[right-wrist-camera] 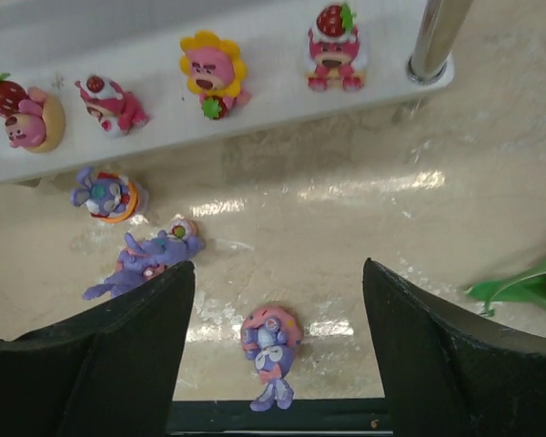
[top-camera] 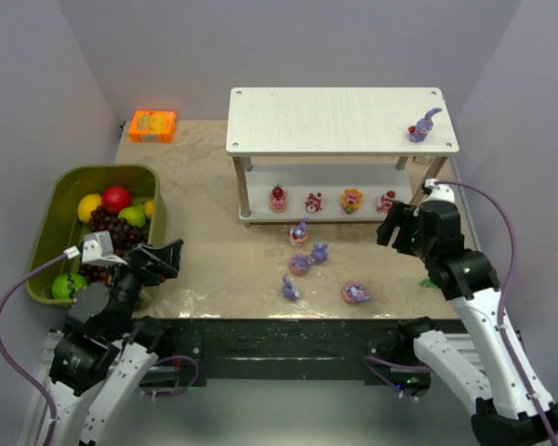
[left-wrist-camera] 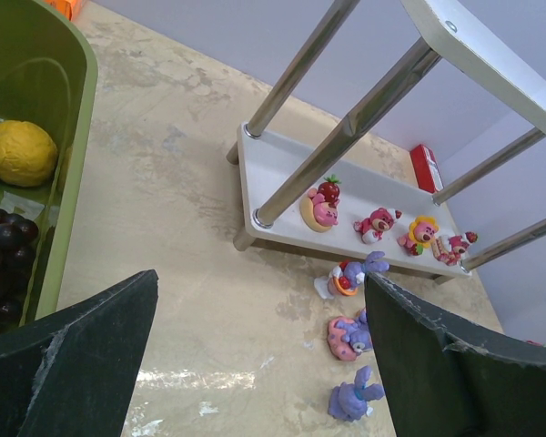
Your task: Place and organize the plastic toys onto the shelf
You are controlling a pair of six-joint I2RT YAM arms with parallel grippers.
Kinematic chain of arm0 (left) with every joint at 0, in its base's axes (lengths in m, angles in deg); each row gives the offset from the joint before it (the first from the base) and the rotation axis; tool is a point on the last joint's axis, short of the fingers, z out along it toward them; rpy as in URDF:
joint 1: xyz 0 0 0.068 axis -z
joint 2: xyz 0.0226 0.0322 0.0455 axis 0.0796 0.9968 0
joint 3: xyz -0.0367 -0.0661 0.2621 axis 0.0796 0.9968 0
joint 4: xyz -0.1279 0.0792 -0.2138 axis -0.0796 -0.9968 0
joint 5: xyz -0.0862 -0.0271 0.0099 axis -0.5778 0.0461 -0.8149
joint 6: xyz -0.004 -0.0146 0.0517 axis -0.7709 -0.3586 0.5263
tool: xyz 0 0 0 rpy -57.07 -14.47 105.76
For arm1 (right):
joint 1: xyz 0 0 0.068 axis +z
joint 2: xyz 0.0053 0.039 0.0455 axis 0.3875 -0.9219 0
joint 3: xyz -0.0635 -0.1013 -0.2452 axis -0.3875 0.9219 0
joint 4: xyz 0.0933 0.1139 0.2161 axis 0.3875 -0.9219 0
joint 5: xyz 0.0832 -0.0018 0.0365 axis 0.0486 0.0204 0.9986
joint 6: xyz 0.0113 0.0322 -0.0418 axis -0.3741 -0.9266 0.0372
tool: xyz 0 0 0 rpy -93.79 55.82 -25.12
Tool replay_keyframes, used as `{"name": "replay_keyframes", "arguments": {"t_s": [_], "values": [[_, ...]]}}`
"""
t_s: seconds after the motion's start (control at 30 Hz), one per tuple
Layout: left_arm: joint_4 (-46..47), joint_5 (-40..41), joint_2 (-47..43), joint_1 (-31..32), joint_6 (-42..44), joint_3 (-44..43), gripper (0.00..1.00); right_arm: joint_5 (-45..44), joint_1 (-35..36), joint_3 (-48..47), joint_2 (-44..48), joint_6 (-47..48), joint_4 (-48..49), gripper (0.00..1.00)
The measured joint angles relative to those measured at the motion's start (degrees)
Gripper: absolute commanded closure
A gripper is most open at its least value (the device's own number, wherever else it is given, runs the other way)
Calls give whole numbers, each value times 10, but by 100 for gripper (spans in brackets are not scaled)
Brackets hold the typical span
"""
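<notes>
Right end effector (right-wrist-camera: pixel 278 269) wide, empty, above surface (right-wrist-camera: pixel 346 209); donut-base bunny (right-wrist-camera: pixel 271 350) below, in line with finger gap. 4 cake figures (right-wrist-camera: pixel 212 68) ahead on shelf (right-wrist-camera: pixel 273 100) lower board. Left end effector (left-wrist-camera: pixel 259 278) wide, empty; 3 bunnies (left-wrist-camera: pixel 350 337) ahead-right.

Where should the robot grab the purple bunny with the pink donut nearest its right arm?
Likely from straight above with the right end effector, pinching the round pink donut sides of the small purple plastic bunny. It lies flat on the table, and its thin end looks harder to hold.
</notes>
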Motion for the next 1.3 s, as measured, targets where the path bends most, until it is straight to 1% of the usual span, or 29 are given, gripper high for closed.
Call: {"name": "replay_keyframes", "arguments": {"t_s": [0.13, 0.5, 0.6, 0.7, 0.77, 0.97, 1.07, 1.17, 1.3], "values": [[0, 0, 0, 0, 0, 0, 0, 24, 0, 84, 28, -45, 28, 23], [0, 1, 8, 0, 0, 0, 1, 154, 0, 232, 57, -115, 94, 27], [0, 2, 8, 0, 0, 0, 0, 188, 0, 254, 65, -127, 120, 28], [0, 2, 8, 0, 0, 0, 0, 209, 14, 257, 45, -124, 162, 28], [0, 2, 9, 0, 0, 0, 1, 198, 45, 257, 19, -118, 194, 29], [0, 2, 15, 0, 0, 0, 1, 141, 186, 256, -81, -114, 276, 34], [0, 2, 15, 0, 0, 0, 1, 112, 237, 250, -135, -113, 305, 35], [0, 2, 15, 0, 0, 0, 1, 90, 274, 244, -158, -114, 324, 35], [0, 3, 15, 0, 0, 0, 0, 56, 324, 235, -167, -118, 349, 34]]}}
